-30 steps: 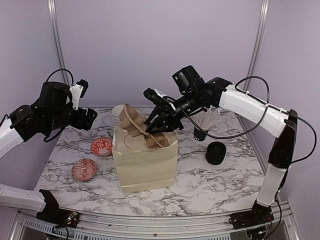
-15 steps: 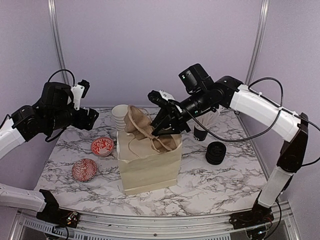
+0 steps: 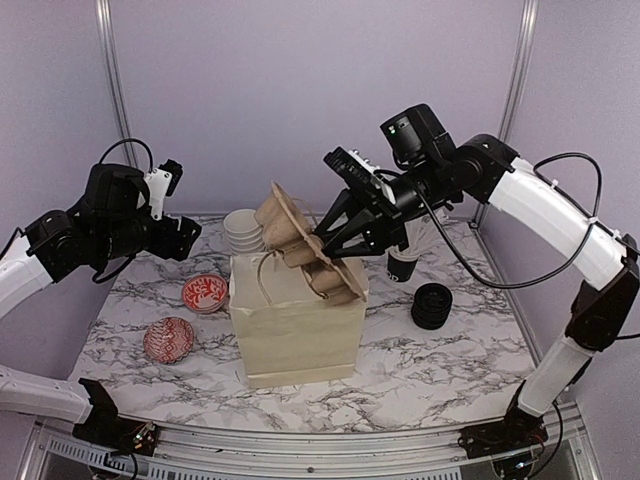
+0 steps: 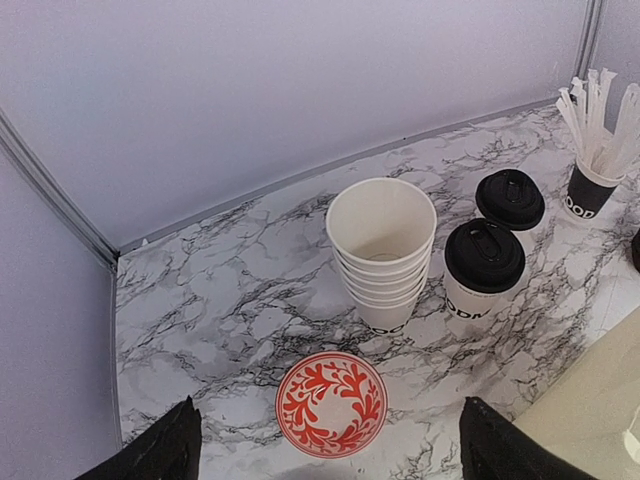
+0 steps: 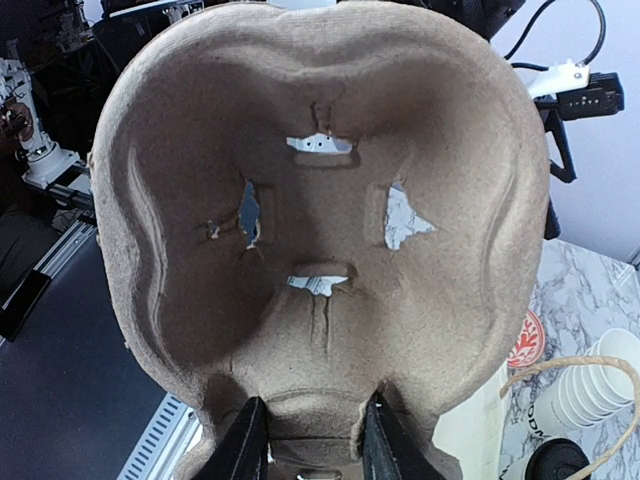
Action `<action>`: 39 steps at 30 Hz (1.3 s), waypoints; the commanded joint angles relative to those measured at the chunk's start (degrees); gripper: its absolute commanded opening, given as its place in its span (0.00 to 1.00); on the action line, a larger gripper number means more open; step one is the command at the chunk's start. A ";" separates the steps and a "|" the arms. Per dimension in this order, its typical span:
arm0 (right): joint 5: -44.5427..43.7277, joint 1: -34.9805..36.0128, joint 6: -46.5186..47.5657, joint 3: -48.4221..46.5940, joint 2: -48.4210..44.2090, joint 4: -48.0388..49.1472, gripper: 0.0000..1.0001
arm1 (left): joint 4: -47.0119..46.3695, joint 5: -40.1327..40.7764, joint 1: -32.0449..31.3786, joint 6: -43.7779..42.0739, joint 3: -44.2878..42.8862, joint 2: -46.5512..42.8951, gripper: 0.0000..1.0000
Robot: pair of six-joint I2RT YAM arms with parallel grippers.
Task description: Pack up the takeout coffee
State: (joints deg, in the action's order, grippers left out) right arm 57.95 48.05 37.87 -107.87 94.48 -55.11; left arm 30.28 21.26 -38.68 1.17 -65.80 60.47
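Note:
Two takeout coffee cups, white with black lids, stand on the marble table in the left wrist view, one (image 4: 484, 265) next to the other (image 4: 510, 200). The top view hides them behind the paper bag (image 3: 295, 325). My right gripper (image 3: 335, 243) is shut on a brown pulp cup carrier (image 3: 298, 240), held steeply tilted over the bag's open top. The carrier's empty top side fills the right wrist view (image 5: 320, 200), with the right gripper (image 5: 310, 440) clamped on its middle. My left gripper (image 3: 180, 238) hangs open and empty above the table's left rear (image 4: 325, 458).
A stack of lidless white cups (image 4: 382, 250) stands left of the lidded cups. A red patterned bowl (image 4: 331, 402) lies in front of the stack, and another bowl (image 3: 167, 340) lies nearer. A black cup of stirrers (image 3: 403, 265) and a stack of black lids (image 3: 431, 305) stand right of the bag.
My right gripper has raised the carrier up and to the right from the bag's mouth and tipped it steeper. The bag top stands straighter. The left arm has barely moved.

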 commanded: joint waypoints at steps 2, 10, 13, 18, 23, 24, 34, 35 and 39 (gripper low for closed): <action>1.14 0.72 0.62 1.61 -1.60 -1.11 0.31 | -0.77 -1.81 0.27 0.94 -0.78 0.42 0.90; 1.17 0.15 -3.16 -2.59 2.94 0.22 0.31 | -0.77 -4.43 0.30 0.64 -1.67 1.24 0.90; 3.03 -1.06 -4.40 -5.69 4.30 0.43 0.31 | -0.76 -11.49 0.27 0.16 -2.82 0.00 0.84; 7.57 -4.82 -7.17 -7.10 4.35 2.50 0.31 | -10.42 -40.76 0.12 -0.51 0.39 -7.12 0.74; 7.95 -5.78 -7.74 -7.40 5.57 2.60 0.31 | -20.53 -49.06 -1.45 1.88 5.45 -8.84 0.71; 8.12 -5.78 -8.11 -7.25 5.77 2.76 0.31 | -21.91 -49.29 -2.46 2.00 6.35 -8.28 0.71; 6.72 -5.71 -8.82 -5.71 5.76 3.64 0.31 | -27.72 -41.90 -12.41 -0.90 8.95 -1.53 0.70; 6.40 -5.75 -9.09 -5.60 5.72 3.88 0.31 | -27.81 -41.57 -12.78 -0.90 8.68 -0.85 0.67; 6.25 -5.75 -9.73 -4.54 5.55 4.51 0.31 | -29.37 -40.37 -13.80 -2.40 8.40 0.72 0.52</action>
State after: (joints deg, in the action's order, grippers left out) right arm 64.01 42.15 29.61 -112.88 100.20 -52.34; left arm 5.34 -20.88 -51.62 0.80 -56.93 60.38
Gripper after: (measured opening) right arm 0.313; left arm 0.572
